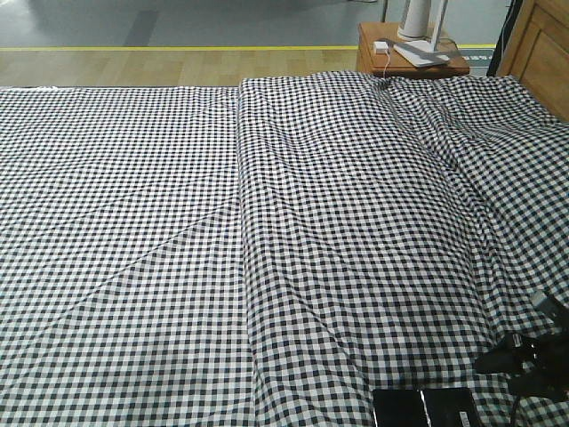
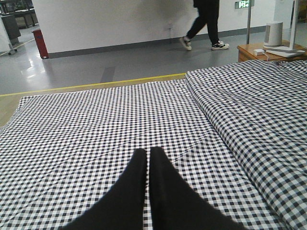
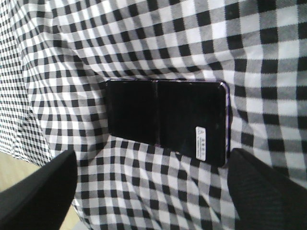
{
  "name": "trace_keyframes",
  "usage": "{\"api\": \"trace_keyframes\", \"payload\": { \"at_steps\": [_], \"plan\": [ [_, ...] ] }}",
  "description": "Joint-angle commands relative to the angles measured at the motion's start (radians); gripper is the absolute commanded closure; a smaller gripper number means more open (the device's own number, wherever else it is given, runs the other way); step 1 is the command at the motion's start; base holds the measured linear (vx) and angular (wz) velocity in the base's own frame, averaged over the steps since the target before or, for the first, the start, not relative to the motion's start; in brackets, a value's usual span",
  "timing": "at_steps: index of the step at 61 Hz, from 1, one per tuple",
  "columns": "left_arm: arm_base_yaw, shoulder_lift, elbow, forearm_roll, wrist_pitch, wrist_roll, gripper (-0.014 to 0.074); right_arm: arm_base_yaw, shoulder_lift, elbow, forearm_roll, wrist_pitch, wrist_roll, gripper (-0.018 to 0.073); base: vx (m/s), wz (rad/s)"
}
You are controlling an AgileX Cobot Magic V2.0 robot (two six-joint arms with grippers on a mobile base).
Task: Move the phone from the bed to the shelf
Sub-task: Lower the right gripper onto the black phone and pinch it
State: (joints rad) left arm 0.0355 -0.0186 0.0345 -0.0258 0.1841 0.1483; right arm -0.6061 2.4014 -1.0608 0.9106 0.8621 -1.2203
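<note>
The phone (image 3: 168, 120), a glossy black slab with a small white sticker, lies flat on the checked bed (image 3: 144, 43) close to its front edge. In the front view the phone (image 1: 422, 407) shows at the bottom, right of centre. My right gripper (image 3: 151, 191) is open just short of it, its dark fingers (image 3: 268, 191) spread wider than the phone and holding nothing. That gripper (image 1: 502, 360) is low at the right in the front view. My left gripper (image 2: 146, 154) is shut and empty, hovering over the bed (image 2: 96, 124). The shelf is out of view.
A raised fold of the bedding (image 1: 356, 205) runs down the bed's right half. A small brown side table (image 1: 409, 49) with white items stands beyond the far edge, beside a wooden panel (image 1: 542, 53). A person (image 2: 206, 24) walks across the grey floor behind.
</note>
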Motion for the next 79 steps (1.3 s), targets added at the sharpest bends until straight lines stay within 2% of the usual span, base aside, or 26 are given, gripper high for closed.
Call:
{"api": "trace_keyframes", "payload": {
  "at_steps": [1, 17, 32, 54, 68, 79],
  "plan": [
    [0.004, -0.006, -0.023, -0.009, -0.072, -0.006, 0.0595, -0.004, -0.016, -0.051, 0.017, 0.088, -0.016, -0.0035, 0.0, 0.0],
    [0.004, -0.006, -0.023, -0.009, -0.072, -0.006, 0.0595, -0.004, 0.074, -0.135, 0.022, 0.135, -0.02, -0.0035, 0.0, 0.0],
    [0.004, -0.006, -0.023, -0.009, -0.072, -0.006, 0.0595, -0.004, 0.138, -0.146, 0.027, 0.156, -0.058, -0.0035, 0.0, 0.0],
    [0.004, -0.006, -0.023, -0.009, -0.072, -0.006, 0.0595, -0.004, 0.197, -0.146, 0.1, 0.13, -0.126, -0.0035, 0.0, 0.0],
    [0.004, -0.006, -0.023, -0.009, -0.072, -0.006, 0.0595, -0.004, 0.238, -0.146, 0.112, 0.107, -0.147, -0.0035, 0.0, 0.0],
    [0.004, -0.006, -0.023, -0.009, -0.072, -0.006, 0.0595, -0.004, 0.287, -0.146, 0.17, 0.12, -0.164, -0.0035, 0.0, 0.0]
  ]
}}
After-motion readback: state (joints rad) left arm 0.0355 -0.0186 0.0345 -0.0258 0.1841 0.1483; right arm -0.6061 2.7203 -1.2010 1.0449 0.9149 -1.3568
